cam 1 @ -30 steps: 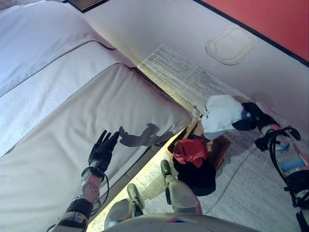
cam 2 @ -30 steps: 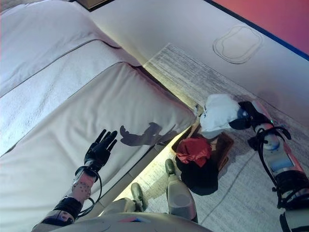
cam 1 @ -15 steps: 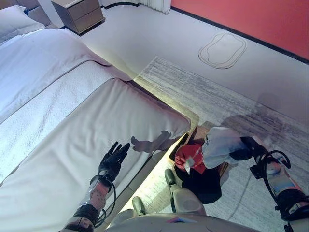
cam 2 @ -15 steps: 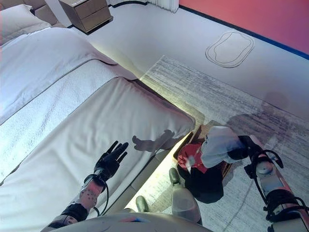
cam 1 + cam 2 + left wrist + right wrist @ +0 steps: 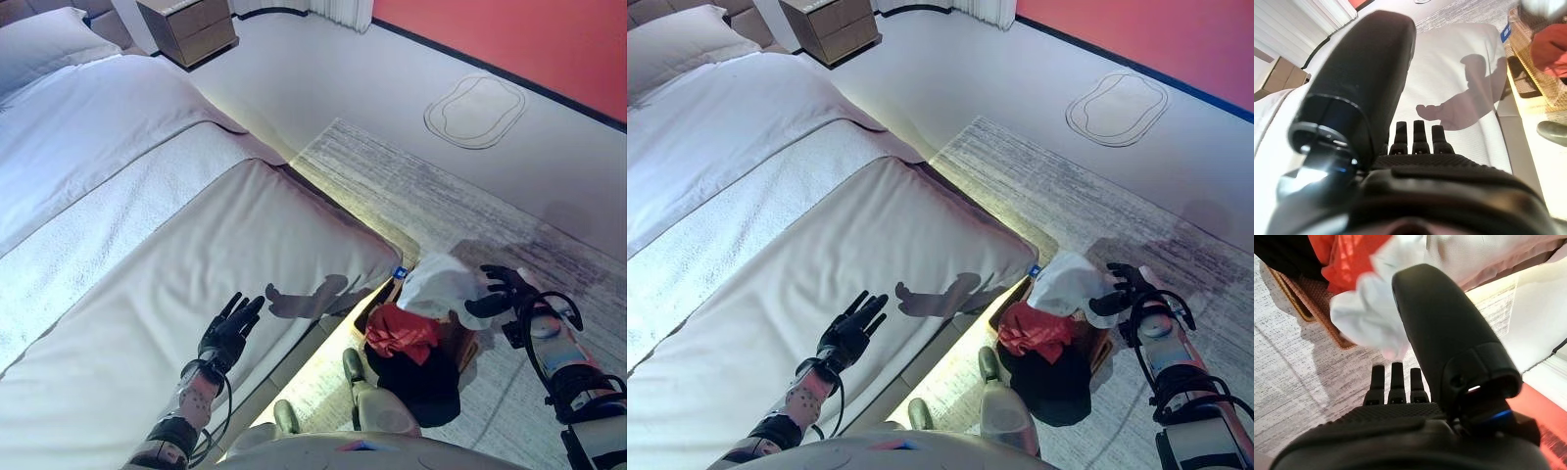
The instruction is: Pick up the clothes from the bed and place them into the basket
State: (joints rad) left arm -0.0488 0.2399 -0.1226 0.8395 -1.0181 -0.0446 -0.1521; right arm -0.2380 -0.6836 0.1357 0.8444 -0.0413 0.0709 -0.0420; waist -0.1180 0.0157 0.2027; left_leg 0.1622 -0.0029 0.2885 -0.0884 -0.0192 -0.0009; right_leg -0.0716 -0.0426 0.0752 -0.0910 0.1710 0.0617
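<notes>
Dark fingers of our left hand (image 5: 228, 333) spread wide over the bed (image 5: 147, 225) at lower left. At lower right, our right hand (image 5: 498, 291) opens beside the white garment (image 5: 441, 289), still dropping over the basket beyond the red clothes (image 5: 402, 331).

left hand (image 5: 1415, 166), straight fingers (image 5: 1420, 134), bed (image 5: 1459, 73)
</notes>
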